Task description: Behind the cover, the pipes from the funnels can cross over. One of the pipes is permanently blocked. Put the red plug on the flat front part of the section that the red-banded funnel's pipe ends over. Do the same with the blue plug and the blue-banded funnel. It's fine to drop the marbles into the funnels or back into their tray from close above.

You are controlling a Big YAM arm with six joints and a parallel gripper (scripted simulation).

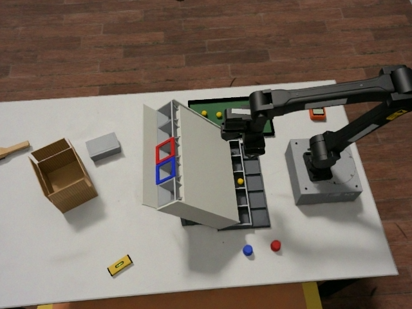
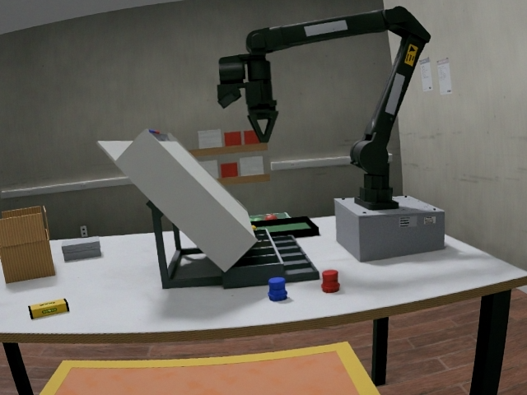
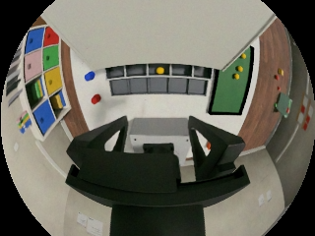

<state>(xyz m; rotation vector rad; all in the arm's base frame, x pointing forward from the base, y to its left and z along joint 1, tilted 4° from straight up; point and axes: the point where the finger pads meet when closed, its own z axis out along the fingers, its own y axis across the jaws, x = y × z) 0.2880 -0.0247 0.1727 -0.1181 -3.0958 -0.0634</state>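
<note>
The tilted white cover (image 1: 206, 166) hides the pipes below a row of funnels, among them the red-banded funnel (image 1: 165, 150) and the blue-banded funnel (image 1: 165, 170). At its foot lies a dark row of several sections (image 1: 248, 186). One yellow marble (image 1: 239, 181) sits in the middle section and also shows in the wrist view (image 3: 160, 70). The red plug (image 1: 275, 245) and the blue plug (image 1: 247, 250) stand on the table in front of the sections. My gripper (image 2: 262, 127) hangs high above the far end of the sections, open and empty.
A green marble tray holds three yellow marbles (image 1: 211, 113) behind the sections. The robot base (image 1: 322, 172) is to the right. A cardboard box (image 1: 63, 174), a grey block (image 1: 103, 146), a yellow level (image 1: 120, 264) and an orange device (image 1: 317, 114) lie around.
</note>
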